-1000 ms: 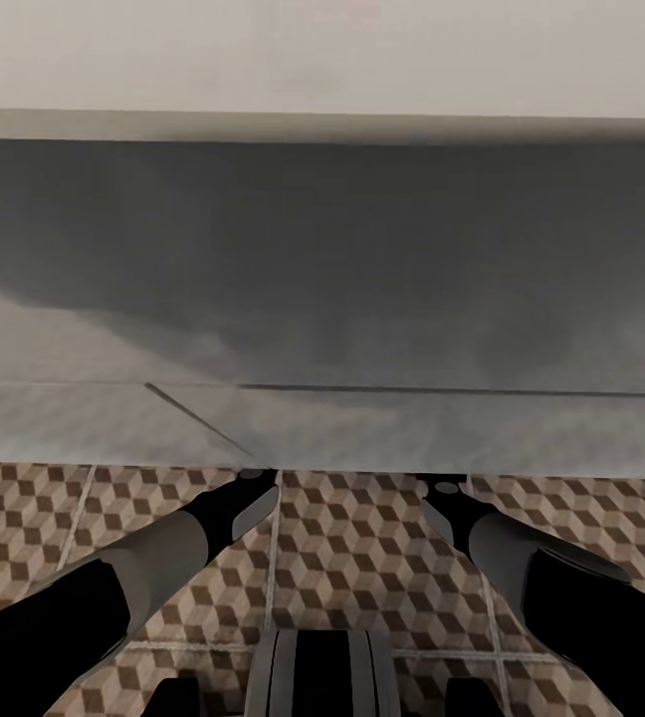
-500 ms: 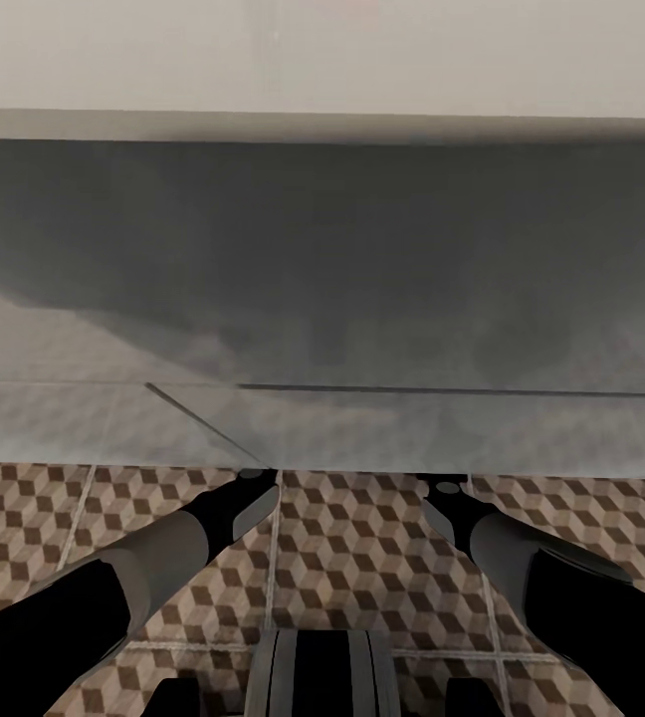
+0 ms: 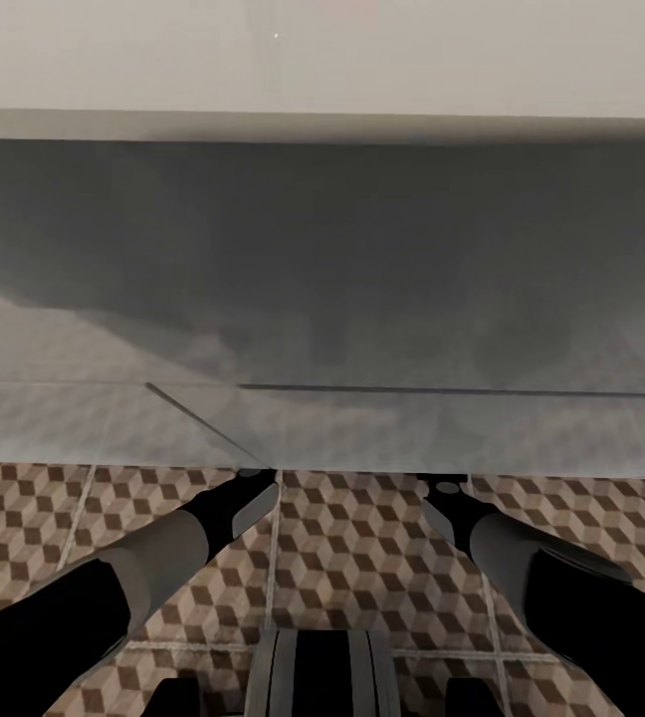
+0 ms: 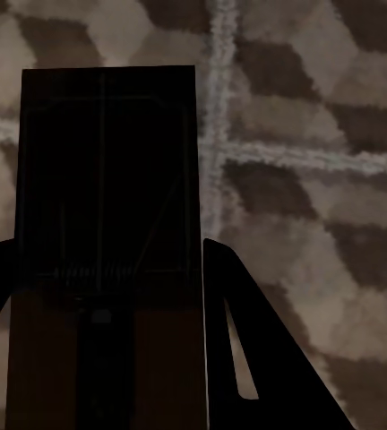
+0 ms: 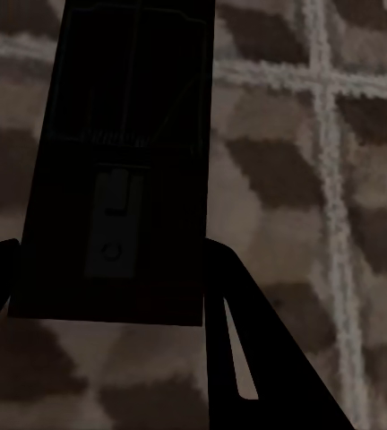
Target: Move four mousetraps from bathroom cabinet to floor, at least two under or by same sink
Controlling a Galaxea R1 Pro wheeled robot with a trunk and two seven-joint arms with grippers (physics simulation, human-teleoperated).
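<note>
Nothing of substance has moved since the earlier head frames: both arms, the tiled floor and the grey surface ahead sit as before; only the faint mottling on that grey surface has altered slightly.

Head view: the left gripper (image 3: 248,485) and right gripper (image 3: 440,490) reach forward and down over the bathroom floor (image 3: 352,558), their tips lying right at the lower edge of a broad grey panel (image 3: 322,299); the tips are cut off by that edge, so the fingers' spread cannot be read there; the panel is murky and shadowed, and whether it is a wall, a tub side or a cabinet face cannot be told; a pale band (image 3: 322,55) runs above it.

Left wrist view: a dark flat rectangular mousetrap (image 4: 108,233) stands between the black fingers (image 4: 238,358), its wire spring faintly visible across the middle; the fingers flank it on both sides and appear clamped on it; its near end is cut off by the frame edge; cube-pattern tiles lie beyond it.

Right wrist view: a second mousetrap (image 5: 126,161) sits between the right fingers (image 5: 243,358), which flank its near end and appear closed on it; its far end runs out of frame; detail on the slab is very dark, only a small grey plate and wire outline showing; tiles and grout lines lie beyond.
</note>
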